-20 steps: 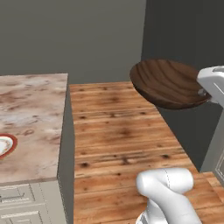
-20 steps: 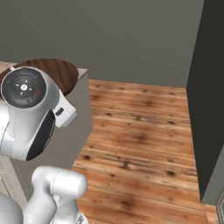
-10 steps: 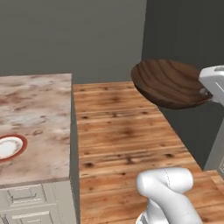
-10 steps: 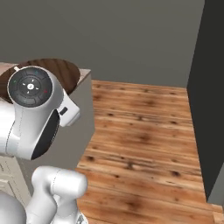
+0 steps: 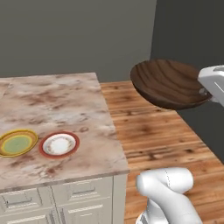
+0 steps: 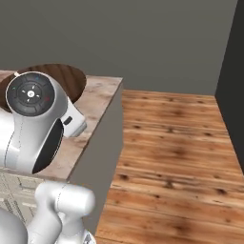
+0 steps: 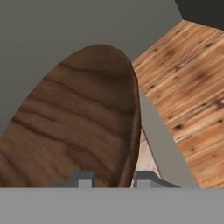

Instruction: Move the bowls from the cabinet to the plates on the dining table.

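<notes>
A wide dark-brown wooden bowl [image 5: 168, 83] hangs in the air to the right of the dining table [image 5: 57, 100], over the wooden floor. My gripper [image 5: 206, 90] is shut on its right rim. In the hand view the bowl [image 7: 74, 127] stands on edge, its rim pinched between my fingertips [image 7: 85, 178], and the gripper [image 7: 116, 179] sits at its lower edge. In the right base view the bowl [image 6: 69, 78] peeks out behind the arm, over the dining table [image 6: 102, 93]. A yellow-rimmed plate [image 5: 17, 143] and a red-rimmed plate [image 5: 59, 144] lie side by side near the table's front. The cabinet is out of view.
Beige drawer fronts [image 5: 57, 201] run under the table top. Open wooden floor [image 5: 153, 131] stretches right of the table to a grey wall. A tall dark surface [image 5: 188, 30] stands at the far right.
The whole picture has shifted, so the camera has moved: the table now fills more of the left and both plates have come into view. The bowl stays held in the gripper.
</notes>
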Robot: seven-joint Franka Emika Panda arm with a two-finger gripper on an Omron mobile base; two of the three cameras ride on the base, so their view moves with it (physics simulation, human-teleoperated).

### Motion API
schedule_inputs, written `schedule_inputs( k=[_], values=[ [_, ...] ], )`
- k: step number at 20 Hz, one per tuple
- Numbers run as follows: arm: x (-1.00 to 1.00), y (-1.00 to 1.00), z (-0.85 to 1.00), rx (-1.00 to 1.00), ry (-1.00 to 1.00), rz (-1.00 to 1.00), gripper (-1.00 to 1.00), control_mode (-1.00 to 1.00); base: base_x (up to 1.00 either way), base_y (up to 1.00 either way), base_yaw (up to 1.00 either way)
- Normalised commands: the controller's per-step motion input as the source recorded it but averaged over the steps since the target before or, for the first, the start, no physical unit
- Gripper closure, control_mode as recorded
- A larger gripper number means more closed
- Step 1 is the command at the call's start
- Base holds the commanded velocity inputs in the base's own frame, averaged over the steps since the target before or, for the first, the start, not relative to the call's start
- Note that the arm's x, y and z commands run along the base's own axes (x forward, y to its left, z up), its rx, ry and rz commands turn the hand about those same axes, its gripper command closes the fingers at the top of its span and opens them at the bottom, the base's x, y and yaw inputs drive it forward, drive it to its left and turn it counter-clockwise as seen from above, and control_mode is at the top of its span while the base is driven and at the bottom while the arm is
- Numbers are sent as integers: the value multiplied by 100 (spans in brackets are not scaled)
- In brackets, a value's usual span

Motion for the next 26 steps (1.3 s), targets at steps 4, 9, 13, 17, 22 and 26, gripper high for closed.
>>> schedule_inputs(
  k=[4,9,13,17,22,26],
  values=[
    [0,0,0,0,0,0,100,100,0,100,-7],
    [0,0,0,0,0,0,100,100,24,94,-8],
    [0,0,0,0,0,0,100,100,56,79,-13],
    [0,0,0,0,0,0,100,100,39,54,-16],
    [0,0,0,0,0,0,100,100,10,47,-8],
    [0,0,0,0,0,0,100,100,0,0,0]
  ],
)
